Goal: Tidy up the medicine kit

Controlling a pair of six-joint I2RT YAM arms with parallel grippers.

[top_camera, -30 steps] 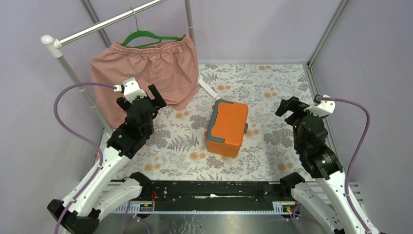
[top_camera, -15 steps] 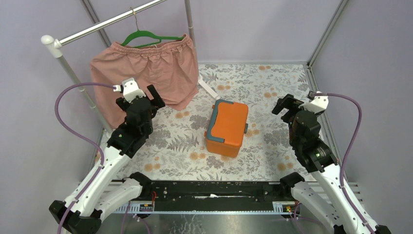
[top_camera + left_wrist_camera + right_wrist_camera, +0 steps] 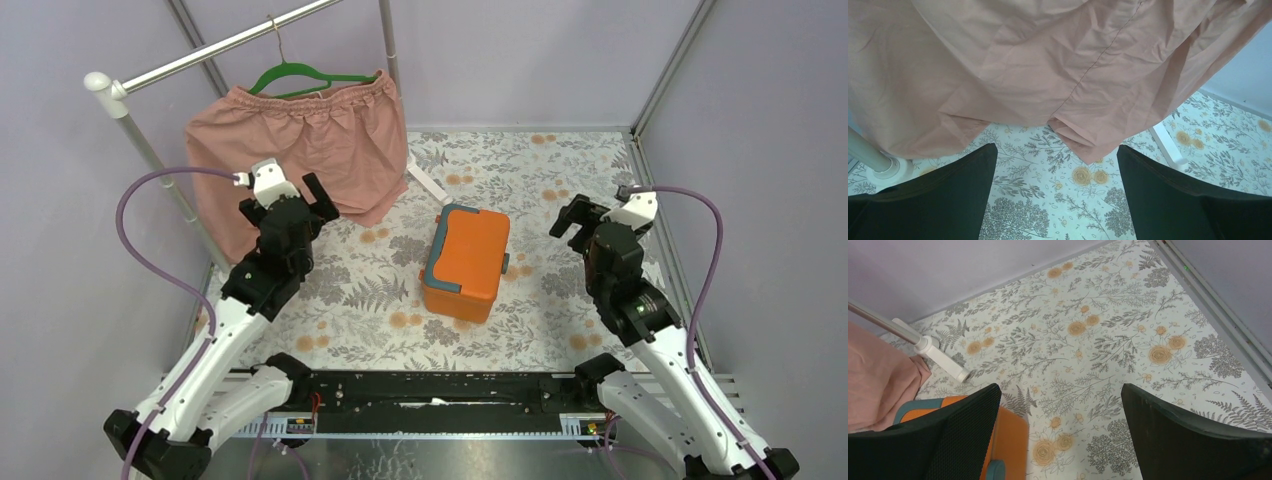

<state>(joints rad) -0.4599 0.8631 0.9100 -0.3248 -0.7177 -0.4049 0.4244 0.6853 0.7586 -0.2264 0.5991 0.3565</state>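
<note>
Closed orange plastic box (image 3: 467,260), teal-trimmed, contents hidden.
Left end effector (image 3: 1055,148) and right end effector (image 3: 1061,387) spread wide, both empty.

Far left: salmon-pink fabric garment (image 3: 300,150) on green plastic hanger (image 3: 305,74), hung from silver metal rail (image 3: 230,44); floral-patterned table cover (image 3: 560,170) beneath.
</note>
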